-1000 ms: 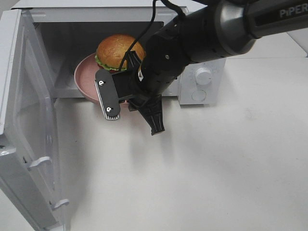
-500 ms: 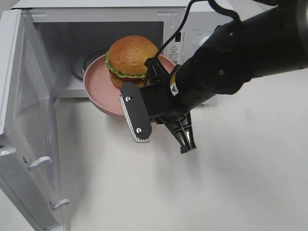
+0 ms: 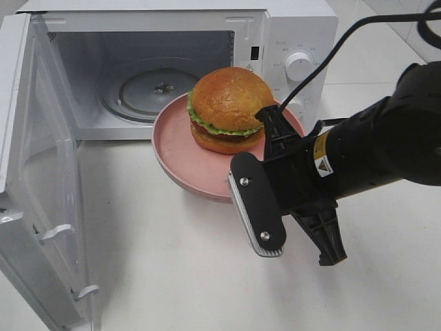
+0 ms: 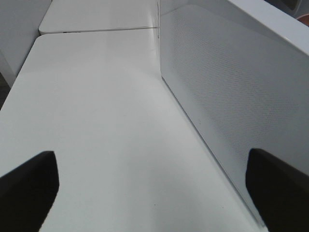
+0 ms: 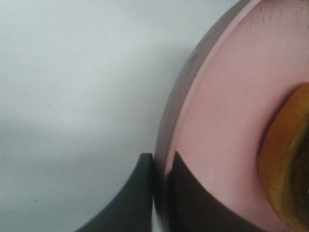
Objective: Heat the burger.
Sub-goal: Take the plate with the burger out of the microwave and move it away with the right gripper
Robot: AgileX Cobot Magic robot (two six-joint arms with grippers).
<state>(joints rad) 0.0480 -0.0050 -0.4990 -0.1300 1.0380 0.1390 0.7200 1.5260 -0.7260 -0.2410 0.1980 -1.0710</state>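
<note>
Burger (image 3: 229, 107) on pink plate (image 3: 179, 157), rim pinched by right claw (image 5: 163, 169), held above worktop (image 3: 172, 276) at 5 o'clock from open microwave (image 3: 165, 76); left claw (image 4: 145, 186) spread; next: likely down onto worktop.

Burger (image 3: 228, 106) on plate (image 3: 176, 155) — before the microwave (image 3: 289, 31) — door (image 3: 34, 179) left.

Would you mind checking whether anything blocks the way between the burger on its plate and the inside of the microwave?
Nothing visible does. The microwave door stands wide open, and only the bare glass turntable shows inside. The burger sits on the pink plate, gripped at its rim by the right hand, just outside the opening.
</note>
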